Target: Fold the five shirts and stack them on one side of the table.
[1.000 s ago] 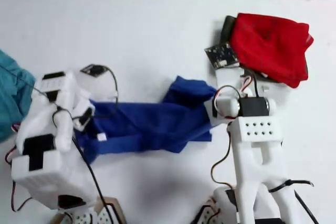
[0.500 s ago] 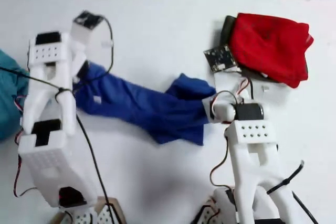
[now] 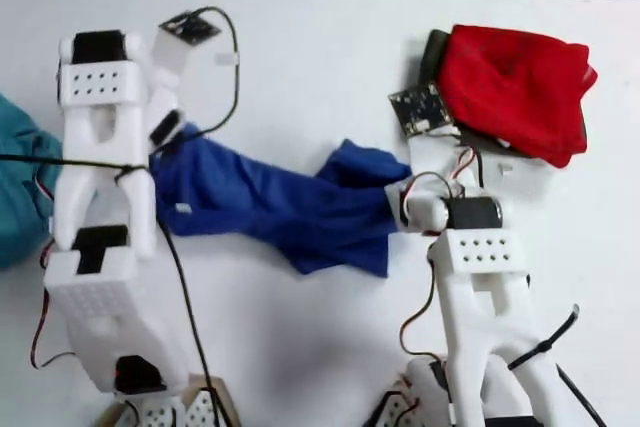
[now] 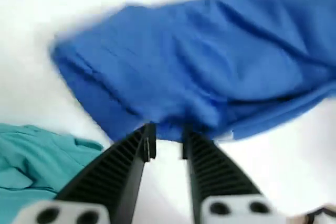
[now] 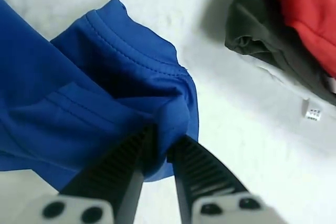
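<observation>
Blue shirt (image 3: 280,207) pinched by right gripper (image 5: 163,142). From right wrist: dark shirt (image 5: 257,30) under red shirt (image 5: 310,3).

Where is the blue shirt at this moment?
In the high view the blue shirt lies stretched across the middle of the table, one end loose below the open left end effector, the other in the right end effector, near the red shirt.

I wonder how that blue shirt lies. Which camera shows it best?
The high view: the blue shirt lies full length between both arms. The left wrist view shows one end loose on the table by the open left tool; the right wrist view shows a stitched edge pinched in the right tool.
</observation>
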Controlling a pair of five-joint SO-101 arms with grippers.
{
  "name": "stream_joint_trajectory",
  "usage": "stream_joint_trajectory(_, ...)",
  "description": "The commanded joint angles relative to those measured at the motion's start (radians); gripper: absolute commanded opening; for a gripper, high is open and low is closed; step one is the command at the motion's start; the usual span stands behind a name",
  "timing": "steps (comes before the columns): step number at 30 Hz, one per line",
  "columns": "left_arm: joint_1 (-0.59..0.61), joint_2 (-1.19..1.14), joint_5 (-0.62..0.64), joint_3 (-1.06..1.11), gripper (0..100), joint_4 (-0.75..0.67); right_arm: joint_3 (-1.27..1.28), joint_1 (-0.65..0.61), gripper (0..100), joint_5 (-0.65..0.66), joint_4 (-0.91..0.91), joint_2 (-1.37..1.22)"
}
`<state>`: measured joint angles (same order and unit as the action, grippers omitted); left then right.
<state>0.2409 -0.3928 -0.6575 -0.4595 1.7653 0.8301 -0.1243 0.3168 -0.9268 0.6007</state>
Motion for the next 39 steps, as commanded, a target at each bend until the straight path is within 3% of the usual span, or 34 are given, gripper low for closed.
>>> stream_joint_trajectory(1,0.055,0.055,-0.044,0.042,13,0.018,0.0,0.01,2.0,-0.002,0.015,0.044)
stream_joint_trajectory(10,0.087,0.255,-0.095,0.275,13,0.005,0.025,0.001,2.0,-0.002,-0.002,0.045)
stream_joint_trajectory(13,0.054,0.285,-0.08,0.42,13,-0.132,0.046,0.001,2.0,-0.002,0.002,0.045)
stream_joint_trajectory(18,0.031,0.259,0.101,0.605,13,-0.425,0.081,0.008,2.0,-0.002,0.002,0.045)
stream_joint_trajectory(21,0.035,0.236,0.115,0.676,13,-0.514,0.1,0.008,2.0,-0.002,0.004,0.045)
stream_joint_trajectory(30,0.058,0.236,0.023,0.839,8,-0.384,0.133,0.008,2.0,-0.002,0.074,0.038)
stream_joint_trajectory(39,0.12,0.325,0.009,0.783,5,-0.273,0.175,0.001,2.0,-0.002,0.111,0.044)
